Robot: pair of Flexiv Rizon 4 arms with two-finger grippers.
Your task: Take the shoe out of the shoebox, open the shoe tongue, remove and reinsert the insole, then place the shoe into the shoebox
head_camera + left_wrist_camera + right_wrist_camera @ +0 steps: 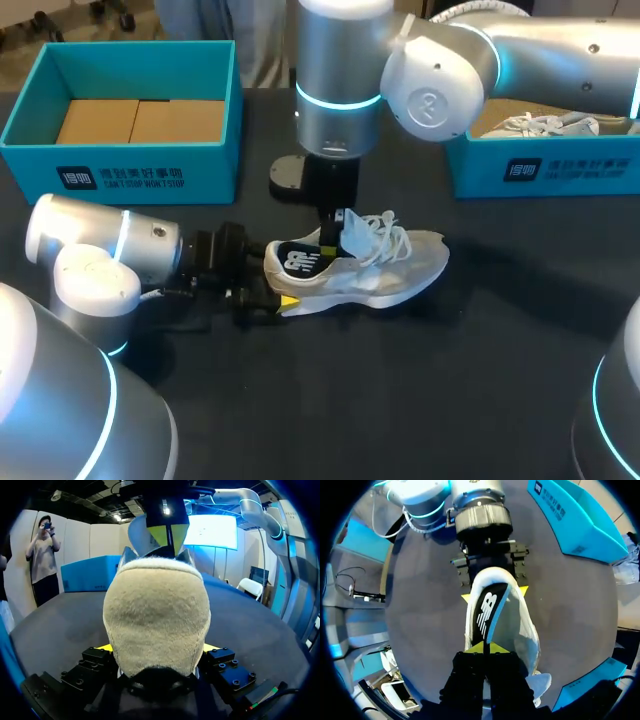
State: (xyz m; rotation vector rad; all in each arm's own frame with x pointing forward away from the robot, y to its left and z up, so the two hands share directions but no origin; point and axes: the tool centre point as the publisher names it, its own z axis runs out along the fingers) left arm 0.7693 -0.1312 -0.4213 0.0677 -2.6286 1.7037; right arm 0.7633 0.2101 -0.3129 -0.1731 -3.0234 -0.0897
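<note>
Tugging may lift the shoe [400, 272] if the left pincer [157, 650], clamping its heel, slips; right pincer [485, 647] pinches the insole [487, 610].

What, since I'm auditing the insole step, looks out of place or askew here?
Only the insole: it sits tilted, partly out of the shoe, pinched by the right gripper, while the left gripper clamps the heel. That fits the insole step; nothing looks damaged or spilled.
</note>
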